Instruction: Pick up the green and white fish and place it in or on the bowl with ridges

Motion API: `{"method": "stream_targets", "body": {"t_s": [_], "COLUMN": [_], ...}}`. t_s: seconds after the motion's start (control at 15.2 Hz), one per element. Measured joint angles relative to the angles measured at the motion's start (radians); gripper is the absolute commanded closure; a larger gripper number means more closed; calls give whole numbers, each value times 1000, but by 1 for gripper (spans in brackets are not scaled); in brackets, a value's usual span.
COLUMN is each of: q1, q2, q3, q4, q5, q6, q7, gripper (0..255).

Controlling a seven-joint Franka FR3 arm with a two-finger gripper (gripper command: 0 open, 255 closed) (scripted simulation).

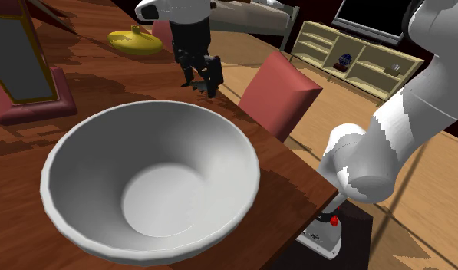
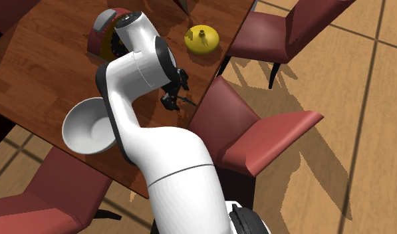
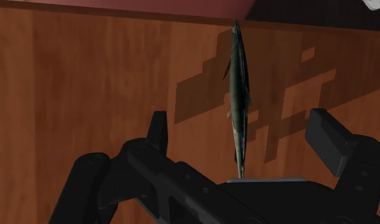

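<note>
Bowl [image 1: 219, 153]: white, wide and smooth, with a faintly faceted rim; lower left of the shoulder view. Its inside is bare wall and a round flat bottom.
Fish [image 3: 239, 95]: slim, dark green with pale glints, seen edge-on; on the table between my two fingers, touching neither.
My gripper [image 1: 200, 80]: black, fingers spread wide, grasping nothing; top centre of the shoulder view.
Table [image 3: 86, 83]: reddish-brown wood grain.
Yellow object [image 1: 135, 40]: squat, glossy, stemmed; upper left of the shoulder view.
Chair [image 1: 281, 92]: red, at the table's edge.
</note>
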Motion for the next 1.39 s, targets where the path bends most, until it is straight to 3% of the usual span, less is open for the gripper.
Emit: {"method": "stream_targets", "body": {"t_s": [0.73, 1.39], "q1": [0, 0], "q2": [0, 20], "q3": [0, 4], "q4": [8, 155], "q5": [0, -5], "q6": [-6, -133], "q7": [-1, -21], "gripper": [255, 255]}}
